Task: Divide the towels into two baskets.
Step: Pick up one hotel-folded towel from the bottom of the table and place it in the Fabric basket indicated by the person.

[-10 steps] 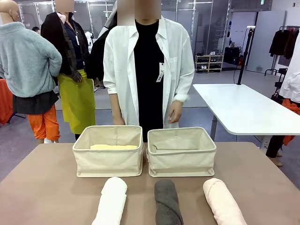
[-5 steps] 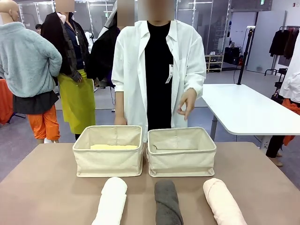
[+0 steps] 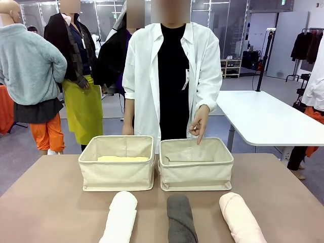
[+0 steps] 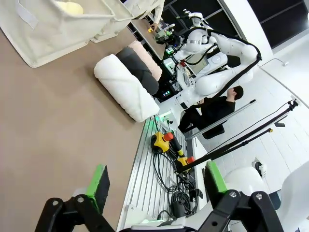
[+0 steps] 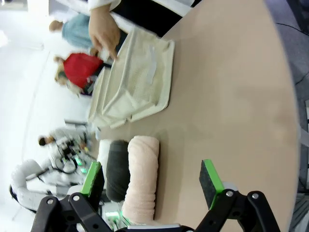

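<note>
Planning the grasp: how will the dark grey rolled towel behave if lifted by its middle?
The dark grey towel looks soft, so its ends would probably sag. Its folds look loose, so it might partly unroll. As a cylinder, it could roll sideways if nudged.

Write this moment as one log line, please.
yellow towel: in left basket | white towel, grey towel, pink towel: on table | person's hand: pointing into right basket | left gripper: open | right gripper: open

Bright, even indoor light; soft shadows; wrist views bend and blur at edges.
</note>
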